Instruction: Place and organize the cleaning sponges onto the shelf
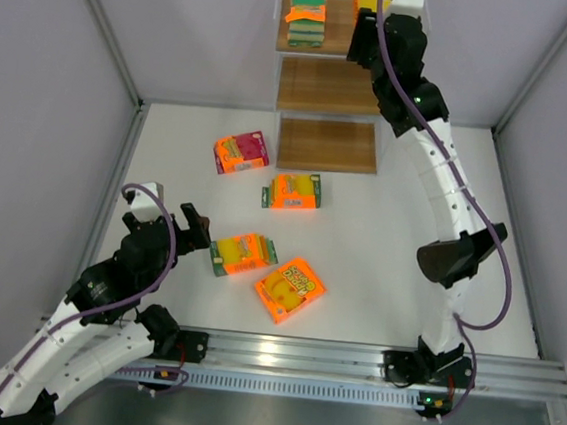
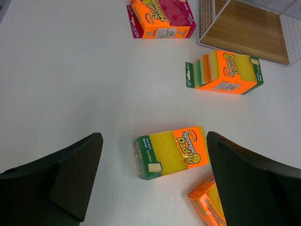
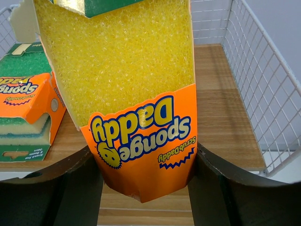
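Observation:
My right gripper is up at the top tier of the shelf, shut on a yellow and orange sponge pack that hangs just above the wooden board. A mostly green pack lies on the same board to its left. On the table lie a pink-red pack and three orange packs. My left gripper is open and empty, hovering above the yellow-green-ended pack, apart from it.
The shelf's white wire side wall stands close on the right of the held pack. The shelf's lowest board lies beyond the pink-red pack and an orange pack. Grey walls enclose the table.

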You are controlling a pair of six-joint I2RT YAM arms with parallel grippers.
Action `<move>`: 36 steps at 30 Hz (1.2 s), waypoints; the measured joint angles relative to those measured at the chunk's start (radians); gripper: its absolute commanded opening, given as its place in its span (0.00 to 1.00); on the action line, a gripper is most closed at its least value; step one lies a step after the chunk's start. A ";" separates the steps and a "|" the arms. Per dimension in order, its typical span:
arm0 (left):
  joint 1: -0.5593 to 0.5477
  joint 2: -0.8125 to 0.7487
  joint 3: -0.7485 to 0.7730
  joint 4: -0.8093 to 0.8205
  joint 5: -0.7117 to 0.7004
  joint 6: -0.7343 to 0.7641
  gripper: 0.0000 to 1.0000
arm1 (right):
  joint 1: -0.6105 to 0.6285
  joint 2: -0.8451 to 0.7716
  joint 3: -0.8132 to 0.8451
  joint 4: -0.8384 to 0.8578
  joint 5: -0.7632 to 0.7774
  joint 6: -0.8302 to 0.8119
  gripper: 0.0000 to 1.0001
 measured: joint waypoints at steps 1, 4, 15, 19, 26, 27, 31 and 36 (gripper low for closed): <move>0.000 0.000 0.000 0.000 0.000 0.000 0.98 | -0.002 0.004 0.000 0.005 0.001 0.003 0.45; 0.000 0.000 0.000 0.000 -0.003 0.000 0.98 | -0.006 0.019 0.000 0.020 0.002 0.006 0.46; 0.000 0.000 0.000 0.000 -0.015 0.000 0.99 | -0.034 0.049 0.014 0.065 -0.003 0.026 0.84; 0.000 0.000 0.000 0.000 -0.018 0.000 0.98 | -0.039 0.057 0.014 0.052 -0.003 0.025 0.99; 0.000 0.000 0.000 0.000 -0.018 0.000 0.99 | -0.040 0.061 0.014 0.048 -0.008 0.021 1.00; 0.000 0.000 0.000 0.000 -0.018 0.000 0.98 | -0.040 0.061 0.014 0.048 -0.010 0.021 0.99; 0.000 0.000 0.000 0.000 -0.018 0.000 0.98 | -0.040 0.061 0.014 0.050 -0.013 0.011 0.99; 0.000 0.000 0.000 0.000 -0.018 0.000 0.98 | -0.040 0.061 0.014 0.052 -0.012 -0.012 0.91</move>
